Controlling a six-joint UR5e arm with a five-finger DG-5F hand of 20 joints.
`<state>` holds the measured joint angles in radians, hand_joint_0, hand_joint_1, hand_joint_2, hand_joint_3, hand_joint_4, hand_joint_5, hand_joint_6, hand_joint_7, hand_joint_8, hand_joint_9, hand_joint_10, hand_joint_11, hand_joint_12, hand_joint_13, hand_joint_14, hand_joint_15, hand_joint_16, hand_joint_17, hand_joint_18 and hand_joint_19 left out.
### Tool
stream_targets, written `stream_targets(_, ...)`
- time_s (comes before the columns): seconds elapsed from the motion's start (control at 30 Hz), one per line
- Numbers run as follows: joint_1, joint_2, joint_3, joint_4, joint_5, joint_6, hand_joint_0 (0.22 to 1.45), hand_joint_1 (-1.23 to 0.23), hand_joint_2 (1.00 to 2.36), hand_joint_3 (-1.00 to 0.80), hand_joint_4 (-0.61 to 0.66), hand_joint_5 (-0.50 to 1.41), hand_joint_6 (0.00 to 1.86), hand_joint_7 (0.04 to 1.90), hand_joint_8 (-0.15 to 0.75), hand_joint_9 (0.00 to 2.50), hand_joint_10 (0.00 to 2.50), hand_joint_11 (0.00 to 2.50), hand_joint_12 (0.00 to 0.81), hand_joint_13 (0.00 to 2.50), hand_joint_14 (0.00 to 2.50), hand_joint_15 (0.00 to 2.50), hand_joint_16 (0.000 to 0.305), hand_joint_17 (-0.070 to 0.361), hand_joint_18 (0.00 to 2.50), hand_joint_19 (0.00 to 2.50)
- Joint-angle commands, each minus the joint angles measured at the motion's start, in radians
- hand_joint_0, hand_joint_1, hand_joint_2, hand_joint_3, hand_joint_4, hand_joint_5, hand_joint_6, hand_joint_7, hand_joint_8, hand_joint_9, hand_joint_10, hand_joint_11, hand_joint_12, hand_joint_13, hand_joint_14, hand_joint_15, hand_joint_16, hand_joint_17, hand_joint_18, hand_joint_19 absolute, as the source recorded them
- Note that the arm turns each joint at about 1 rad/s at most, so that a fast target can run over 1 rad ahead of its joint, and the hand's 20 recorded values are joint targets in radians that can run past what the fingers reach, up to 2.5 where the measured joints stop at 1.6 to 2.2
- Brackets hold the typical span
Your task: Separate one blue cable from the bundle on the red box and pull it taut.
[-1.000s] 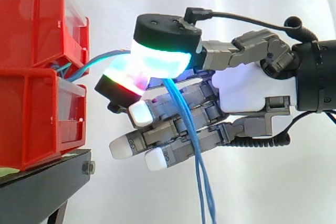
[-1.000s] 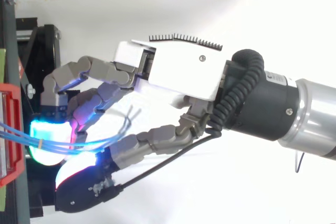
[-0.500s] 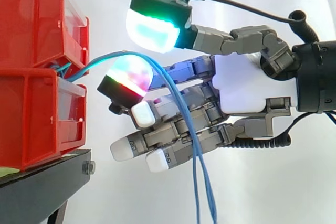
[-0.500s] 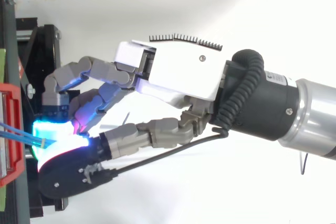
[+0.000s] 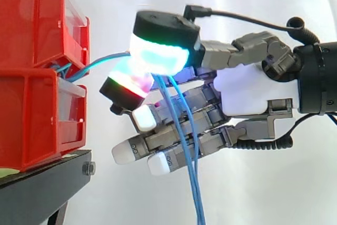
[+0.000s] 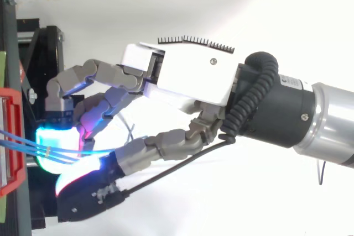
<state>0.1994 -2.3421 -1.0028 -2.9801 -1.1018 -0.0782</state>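
Observation:
Thin blue cables (image 5: 100,60) run out of the stacked red bins (image 5: 37,104) at the left and reach my hand (image 5: 247,90). The thumb's cyan-green pad (image 5: 158,56) presses down onto a finger's red-magenta pad (image 5: 126,80), and the cables pass between the two. Past that pinch the strands hang down in front of the other fingers to the bottom edge (image 5: 195,193). The other fingers stretch toward the bins with white pads. From above, three blue strands (image 6: 22,139) leave the red bin (image 6: 14,98) and pass between the glowing pads of the hand (image 6: 188,75) and run on beyond them.
The bins sit on a black stand (image 5: 42,183) at the lower left. A white curtain forms the background. There is a gap of open air between the bins' front and my fingertips.
Half a second ago the thumb was lifted off the cables, which lay draped over the finger pad. It has come back down and pinches them again. The hanging strands shifted slightly left.

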Motion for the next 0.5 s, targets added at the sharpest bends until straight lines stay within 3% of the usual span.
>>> stream_targets(0.0,0.0,0.001,0.0,0.0,-0.001,0.0,0.76,-0.94,1.0,-0.5,0.01,-0.16,0.89,1.1,0.335,0.9,0.02,0.61,0.391,0.66,0.01,0.24,0.045,0.1,0.73,0.28)
stream_targets(0.1,0.0,0.0,0.0,0.0,-0.001,0.0,0.71,-0.93,1.0,-0.5,0.11,-0.16,0.88,1.06,0.333,0.9,0.02,0.61,0.387,0.66,0.01,0.24,0.044,0.1,0.72,0.29)
stream_targets(0.13,0.0,0.0,0.0,0.0,-0.001,0.0,0.65,-0.92,1.0,-0.5,0.16,-0.15,0.88,1.12,0.335,0.91,0.02,0.61,0.384,0.66,0.01,0.25,0.044,0.099,0.72,0.3)
stream_targets(0.23,0.0,0.0,0.0,0.0,-0.001,0.0,0.52,-0.81,1.0,-0.5,0.17,-0.14,0.88,1.11,0.367,0.94,0.02,0.62,0.409,0.67,0.01,0.26,0.049,0.11,0.74,0.31)
stream_targets(0.27,0.0,0.0,0.0,0.0,-0.001,0.0,0.47,-0.71,1.0,-0.5,0.18,-0.14,0.88,1.12,0.383,0.96,0.01,0.61,0.429,0.69,0.01,0.27,0.053,0.118,0.76,0.31)
stream_targets(0.4,0.0,0.0,0.0,-0.002,-0.001,0.0,0.43,-0.46,1.0,-0.5,0.16,-0.12,0.86,1.09,0.418,0.99,0.01,0.61,0.461,0.69,0.01,0.27,0.059,0.132,0.77,0.33)
stream_targets(0.47,0.0,0.0,0.0,-0.002,-0.001,0.0,0.43,-0.44,1.0,-0.5,0.16,-0.12,0.86,1.09,0.418,0.99,0.01,0.61,0.465,0.69,0.01,0.27,0.059,0.133,0.77,0.33)
